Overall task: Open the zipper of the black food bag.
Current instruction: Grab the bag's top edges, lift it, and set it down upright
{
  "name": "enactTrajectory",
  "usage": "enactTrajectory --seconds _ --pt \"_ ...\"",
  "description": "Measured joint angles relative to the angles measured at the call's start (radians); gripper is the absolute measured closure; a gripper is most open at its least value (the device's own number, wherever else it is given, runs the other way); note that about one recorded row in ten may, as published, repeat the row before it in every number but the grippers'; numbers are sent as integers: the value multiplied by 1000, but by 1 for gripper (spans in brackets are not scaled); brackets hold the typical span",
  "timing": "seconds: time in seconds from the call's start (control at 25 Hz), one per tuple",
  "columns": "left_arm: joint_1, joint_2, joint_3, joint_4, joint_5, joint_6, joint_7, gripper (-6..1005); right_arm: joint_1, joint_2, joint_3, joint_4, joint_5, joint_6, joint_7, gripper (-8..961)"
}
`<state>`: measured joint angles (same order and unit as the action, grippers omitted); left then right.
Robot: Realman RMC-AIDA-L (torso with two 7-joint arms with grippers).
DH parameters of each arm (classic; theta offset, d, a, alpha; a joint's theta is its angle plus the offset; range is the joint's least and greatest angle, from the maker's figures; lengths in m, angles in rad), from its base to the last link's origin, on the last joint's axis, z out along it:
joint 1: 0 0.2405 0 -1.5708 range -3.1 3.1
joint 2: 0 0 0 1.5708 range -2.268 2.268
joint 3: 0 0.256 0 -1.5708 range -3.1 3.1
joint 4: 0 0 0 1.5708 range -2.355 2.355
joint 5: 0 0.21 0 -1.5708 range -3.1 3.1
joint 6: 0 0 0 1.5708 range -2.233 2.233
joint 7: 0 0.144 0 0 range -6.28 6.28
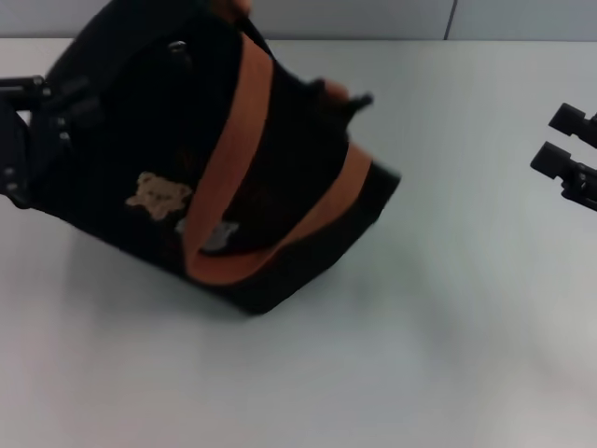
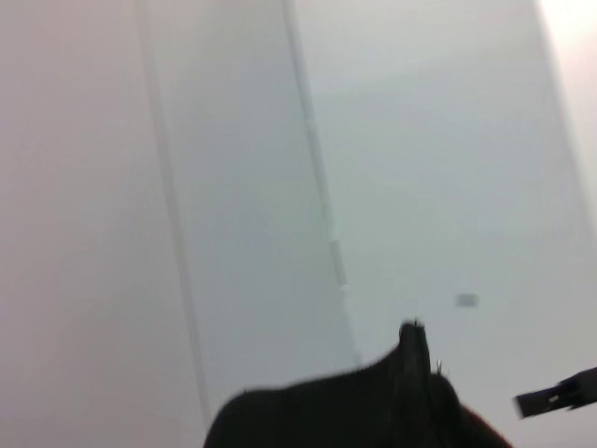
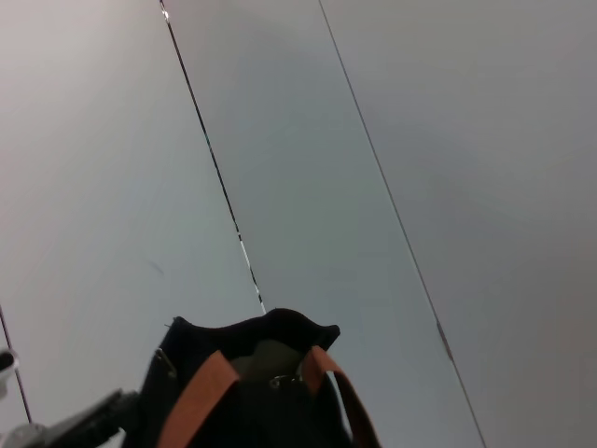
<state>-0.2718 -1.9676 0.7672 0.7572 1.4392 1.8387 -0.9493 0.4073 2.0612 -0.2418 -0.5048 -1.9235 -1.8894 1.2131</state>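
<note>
The black food bag [image 1: 215, 159] is held tilted above the white table, its orange-brown strap handles [image 1: 244, 121] draped over it and the bear and cloud patches facing me. My left gripper [image 1: 20, 140] is against the bag's left side, its fingers showing in front of it. In the right wrist view the bag [image 3: 252, 392] gapes at the top, with a small silver piece [image 3: 280, 380] at the zipper line between the straps. My right gripper [image 1: 558, 140] hangs open at the far right, well away from the bag. The left wrist view shows only a black edge of the bag [image 2: 354, 411].
The white table [image 1: 448, 336] spreads in front of the bag and to its right. A grey wall [image 1: 373, 17] runs along the table's far edge. The left arm's dark links [image 3: 65, 429] show beside the bag in the right wrist view.
</note>
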Motion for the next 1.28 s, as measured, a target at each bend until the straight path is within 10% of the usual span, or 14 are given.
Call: enactTrajectory --seconds 0.48,1.28 --pt "-102 -98 11 156 266 32 -17 956 27 2 -45 90 -9 61 1 125" --pt "-100 -98 23 59 254 -26 8 1001 47 13 -119 121 -8 187 15 125"
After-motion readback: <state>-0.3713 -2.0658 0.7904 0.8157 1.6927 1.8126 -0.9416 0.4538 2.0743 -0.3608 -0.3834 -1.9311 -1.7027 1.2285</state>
